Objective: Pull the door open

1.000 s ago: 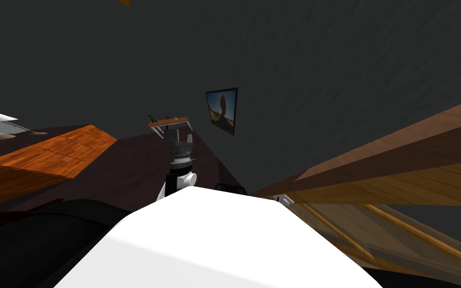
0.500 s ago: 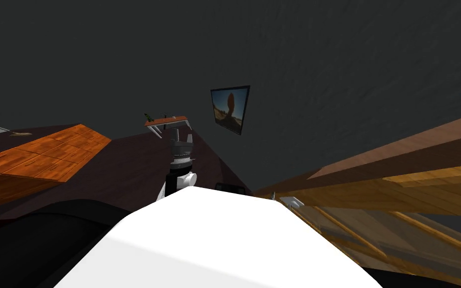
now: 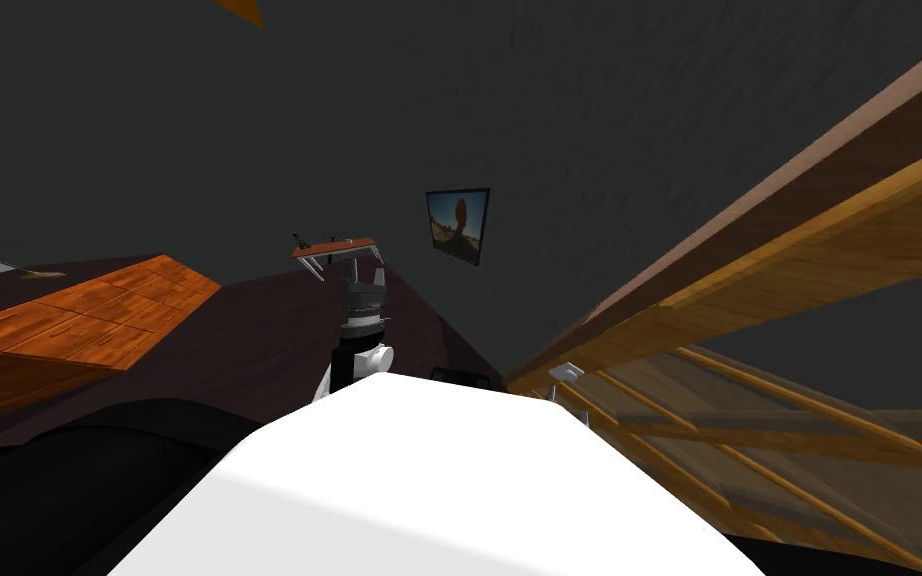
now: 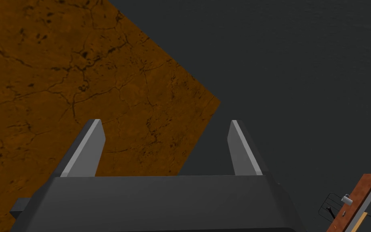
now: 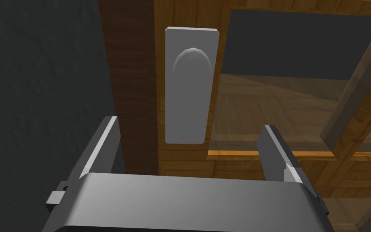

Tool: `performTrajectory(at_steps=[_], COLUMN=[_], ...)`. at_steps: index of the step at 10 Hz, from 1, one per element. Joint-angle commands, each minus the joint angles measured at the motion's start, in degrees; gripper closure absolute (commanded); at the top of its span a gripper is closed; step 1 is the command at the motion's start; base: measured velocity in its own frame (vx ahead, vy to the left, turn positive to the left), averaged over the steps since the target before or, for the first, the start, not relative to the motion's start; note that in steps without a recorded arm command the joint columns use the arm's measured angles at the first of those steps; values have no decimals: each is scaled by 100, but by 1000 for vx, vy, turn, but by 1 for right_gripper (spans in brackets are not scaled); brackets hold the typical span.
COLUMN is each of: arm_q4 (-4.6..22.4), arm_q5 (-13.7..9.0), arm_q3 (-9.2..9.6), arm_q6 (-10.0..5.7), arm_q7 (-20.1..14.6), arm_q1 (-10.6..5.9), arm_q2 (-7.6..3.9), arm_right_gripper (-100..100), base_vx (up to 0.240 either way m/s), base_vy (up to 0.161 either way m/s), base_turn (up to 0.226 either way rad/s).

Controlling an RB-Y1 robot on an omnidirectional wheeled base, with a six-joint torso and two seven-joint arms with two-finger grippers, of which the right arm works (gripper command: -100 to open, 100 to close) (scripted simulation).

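The wooden door (image 3: 749, 290) with glass panes stands at my right, its leaf slanting up to the corner of the head view. In the right wrist view a grey handle plate (image 5: 190, 84) with a rounded knob (image 5: 192, 60) sits on the door's stile (image 5: 180, 159). My right gripper (image 5: 190, 143) is open just short of the plate, its fingers (image 5: 104, 145) wide apart with nothing between them. My left arm reaches straight ahead, away from the door. Its gripper (image 4: 164, 147) is open and empty too.
A dark wall runs ahead with a framed picture (image 3: 458, 225) on it. A small brown-topped table (image 3: 334, 243) stands far ahead. An orange-brown wooden top (image 3: 79, 315) lies to my left. A dark wall strip (image 5: 40, 80) borders the door's edge.
My view of the door leaf has shifted: its edge rises much steeper across the head view than a second ago. The wall picture has shifted a little, so my head moved slightly.
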Motion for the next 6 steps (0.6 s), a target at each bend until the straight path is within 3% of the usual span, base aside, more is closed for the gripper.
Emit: performTrajectory(at_steps=[1,2,4,6], arm_q4=[190,274,610,743], arm_q5=[-11,-15,-28,-34], arm_q3=[-67,-92,-190,-229], arm_q6=[142,188,375,449], arm_q7=[-208,-288,-610,-737], arm_q1=[-201,-279,-591,-715], arm_q2=[-148,-205,-432,-522], arm_right_gripper=[-100,-100,-100,-100], base_vx=[88,117,129,95], base_vy=[-43,-23,-5,-5], base_turn=[-93,-54,-84,-39])
